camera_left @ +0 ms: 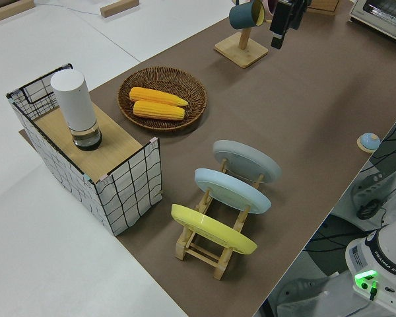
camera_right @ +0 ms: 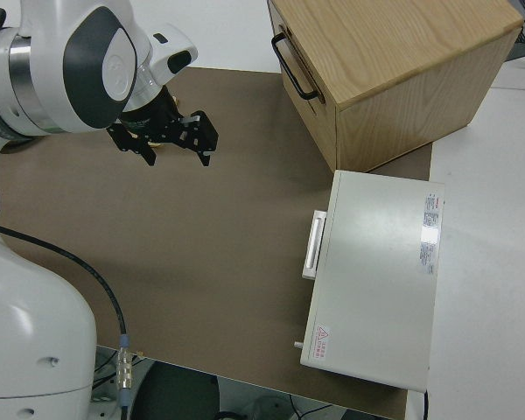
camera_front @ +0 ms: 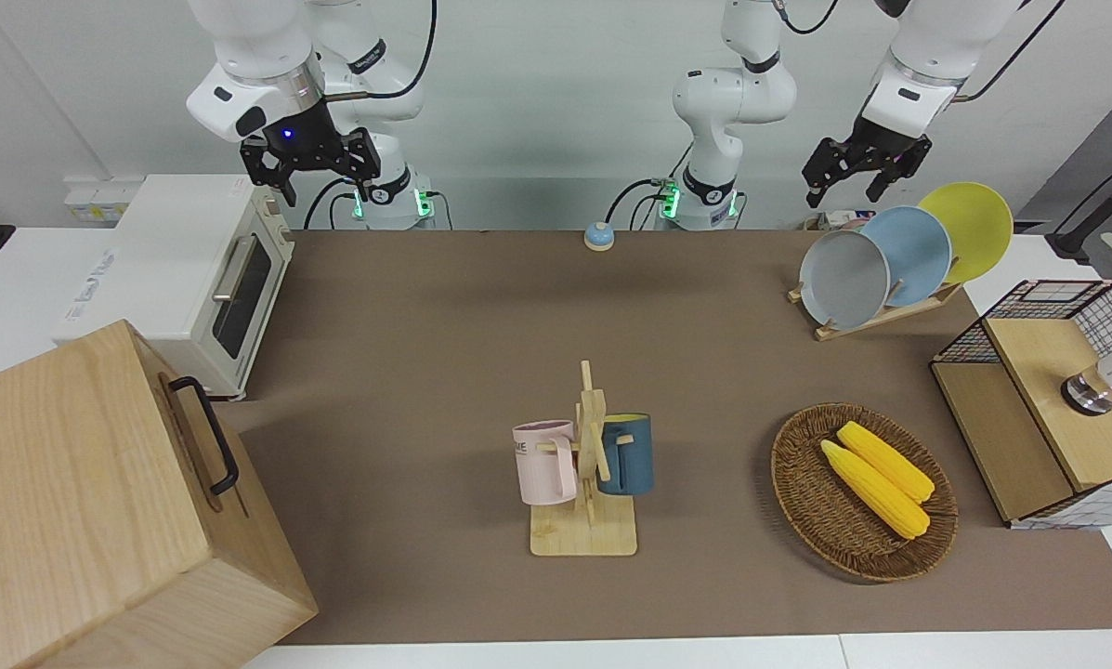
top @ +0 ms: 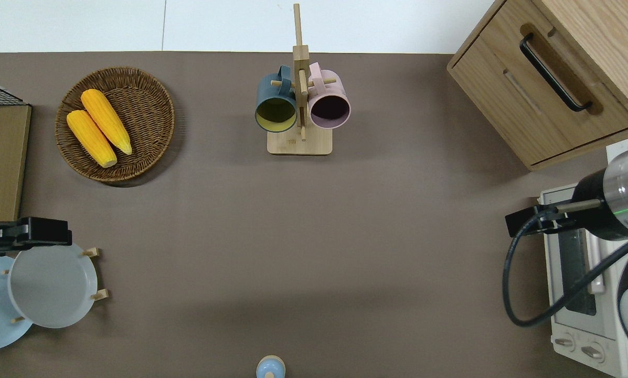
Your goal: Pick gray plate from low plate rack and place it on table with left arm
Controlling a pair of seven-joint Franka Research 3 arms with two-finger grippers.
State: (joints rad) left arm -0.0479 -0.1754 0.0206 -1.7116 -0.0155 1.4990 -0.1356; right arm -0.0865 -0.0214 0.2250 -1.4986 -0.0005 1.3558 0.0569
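Observation:
The gray plate (camera_front: pixel 843 279) stands on edge in the low plate rack (camera_front: pixel 876 319), in the slot nearest the middle of the table, at the left arm's end of the table (camera_front: pixel 425 372). It also shows in the overhead view (top: pixel 51 286) and the left side view (camera_left: pixel 246 160). My left gripper (camera_front: pixel 843 190) is open and empty, up in the air. The overhead view shows the left gripper (top: pixel 35 233) over the gray plate's rim that lies farther from the robots. My right gripper (camera_front: pixel 309 163) is open and parked.
A sky-blue plate (camera_front: pixel 918 253) and a yellow plate (camera_front: pixel 974 228) stand in the same rack. A wire shelf (camera_front: pixel 1039 409) and a basket with corn (camera_front: pixel 862 488) lie near the rack. A mug tree (camera_front: pixel 585 465), a toaster oven (camera_front: pixel 193 279), a wooden box (camera_front: pixel 100 511) and a small bell (camera_front: pixel 598 236) are also on the table.

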